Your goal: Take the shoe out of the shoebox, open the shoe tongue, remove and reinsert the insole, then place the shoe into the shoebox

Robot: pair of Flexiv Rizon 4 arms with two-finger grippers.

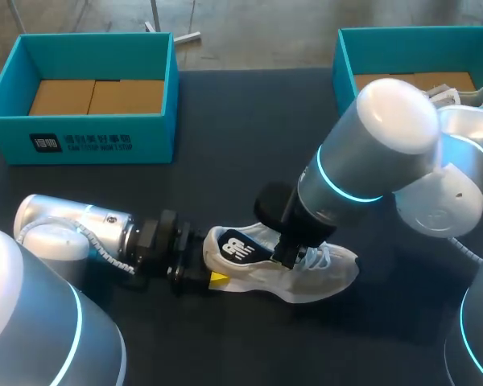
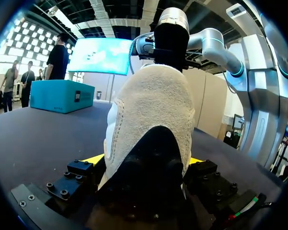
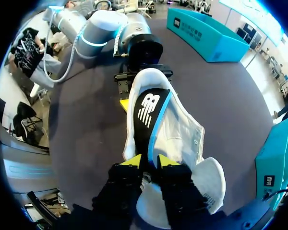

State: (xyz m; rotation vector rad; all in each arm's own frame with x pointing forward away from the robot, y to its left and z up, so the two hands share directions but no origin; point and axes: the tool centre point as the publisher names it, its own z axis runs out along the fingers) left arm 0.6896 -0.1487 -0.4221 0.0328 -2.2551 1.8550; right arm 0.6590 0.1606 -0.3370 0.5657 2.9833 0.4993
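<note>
Covering the workspace is a dark, matte table (image 1: 249, 112). On it stand 2 teal cardboard boxes with straight walls and brown card floors: the left shoebox (image 1: 88, 138) at 10 o'clock from the shoe and the right shoebox (image 1: 346, 60) at 2 o'clock, both well apart from it. The shoe (image 1: 334, 273) lies outside them near the table's middle, sole down, heel at 9 o'clock, toe at 3 o'clock. Its upper is pale, fuzzy suede over a rounded heel, with smoother fabric along the side. The left gripper (image 2: 144, 159) sits at the heel, at 9 o'clock, its yellow tips pressed to both sides, so it clamps the shoe. The insole (image 3: 149, 110), a thin, flat, bendy strip, black with a blue edge, lies along the shoe's opening. The right gripper (image 3: 149, 160) hangs over the shoe's middle, fingers nearly together, pinching the insole's front end. The padded white tongue (image 3: 209, 182) is folded out toward the toe.

Judging the risks: the insole is thin and smooth, so it may slip from that narrow pinch, or buckle and bunch if pushed at a steep angle. Soft suede gives little purchase, so a hard pull could swivel or lift the shoe in the heel clamp. The springy tongue may flop back over the opening.
</note>
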